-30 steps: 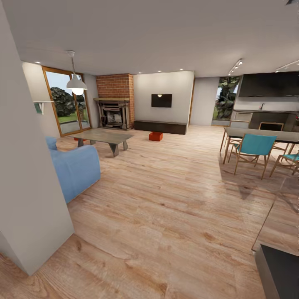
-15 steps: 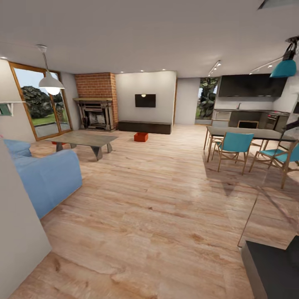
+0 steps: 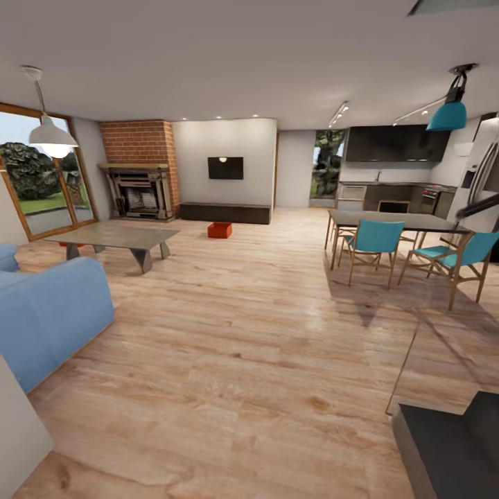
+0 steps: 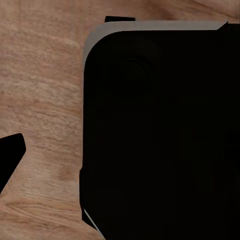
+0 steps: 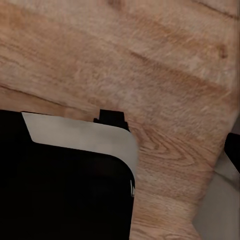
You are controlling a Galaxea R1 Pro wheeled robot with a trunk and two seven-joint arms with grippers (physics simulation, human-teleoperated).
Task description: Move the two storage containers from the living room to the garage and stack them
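Note:
I look across the living room's light wood-plank floor point(image 3: 249, 333). One orange-red storage container point(image 3: 220, 230) sits far off on the planks, in front of the long dark low cabinet point(image 3: 225, 213) under the wall TV point(image 3: 226, 168). A small orange-red sliver point(image 3: 69, 244) shows beneath the coffee table point(image 3: 114, 238); what it is I cannot tell. Both wrist views look down on planks and my dark, grey-rimmed base point(image 4: 155, 125) point(image 5: 65, 180). A black tip point(image 4: 9, 157) pokes in at one picture edge, too little to read a gripper's state.
A blue sofa point(image 3: 45, 315) stands at near left beside a white wall corner point(image 3: 17, 430). The dining table point(image 3: 398, 222) with teal chairs point(image 3: 371, 242) is at right, with the kitchen behind. A brick fireplace point(image 3: 138, 170) is far left. A dark block point(image 3: 447, 450) sits at bottom right.
The whole view has shifted: the near left wall has slid almost out of frame, while the dining set and kitchen have come further into view. The container itself has not moved.

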